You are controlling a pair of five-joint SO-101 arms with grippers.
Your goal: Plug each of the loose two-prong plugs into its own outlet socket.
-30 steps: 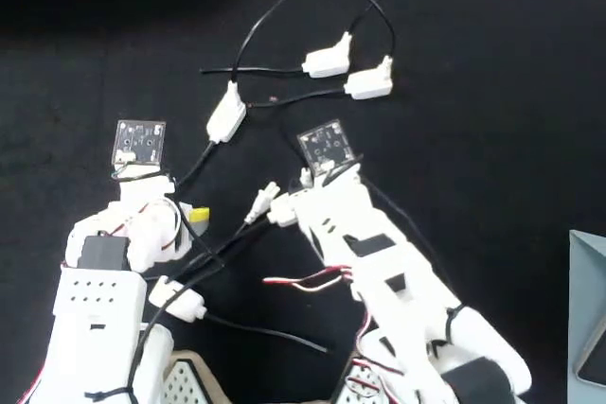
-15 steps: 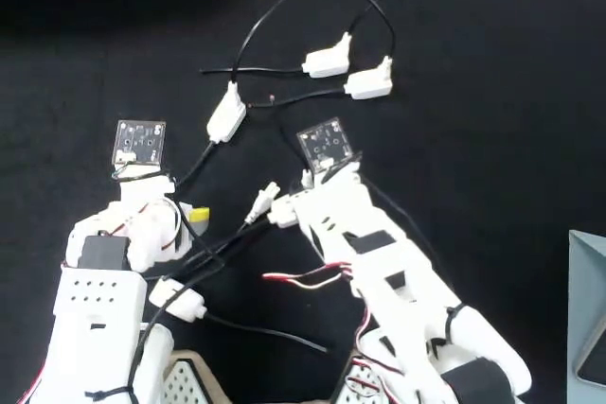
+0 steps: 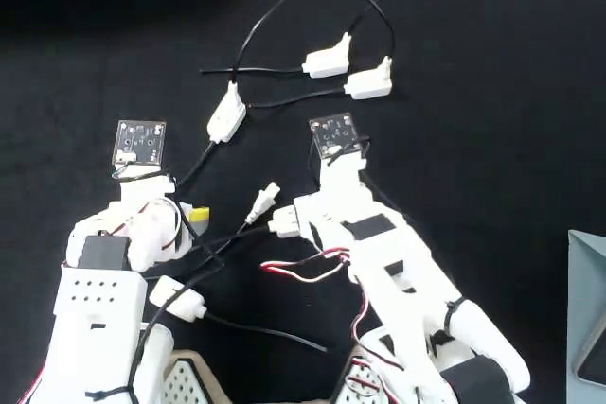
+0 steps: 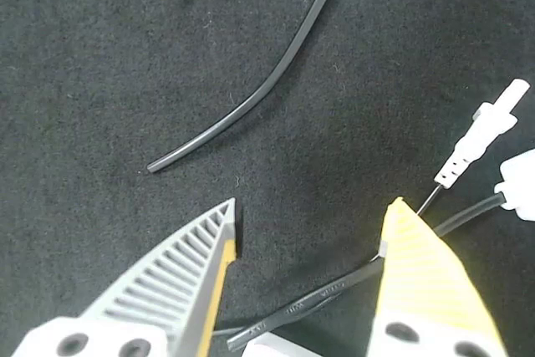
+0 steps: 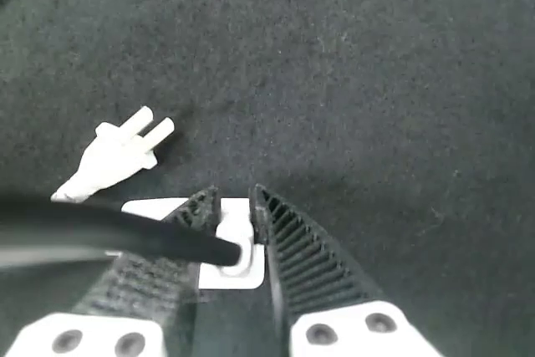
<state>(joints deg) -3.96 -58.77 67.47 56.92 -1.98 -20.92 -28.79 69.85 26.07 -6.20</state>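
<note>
My right gripper [image 5: 234,196] is shut on a white connector [image 5: 227,258] whose black cable runs off to one side. In the high view that connector [image 3: 284,222] sits at the right gripper [image 3: 297,219], under the arm's front. A loose white two-prong plug [image 3: 263,202] lies just beside it, also in the right wrist view [image 5: 115,159] and the left wrist view [image 4: 483,144]. My left gripper [image 4: 313,206] stands open above the cloth, a black cable [image 4: 318,297] crossing between its grey and yellow fingers. In the high view the left gripper [image 3: 187,218] is at the lower left.
Three white connectors [image 3: 327,57] [image 3: 369,83] [image 3: 227,111] with black cables lie at the back of the black cloth. Another white connector [image 3: 178,300] lies near the left arm's base. A grey bin [image 3: 587,309] stands at the right edge.
The right arm's front has swung toward the back and slightly right, while the connector in its gripper stayed nearly in place. The left arm has not moved.
</note>
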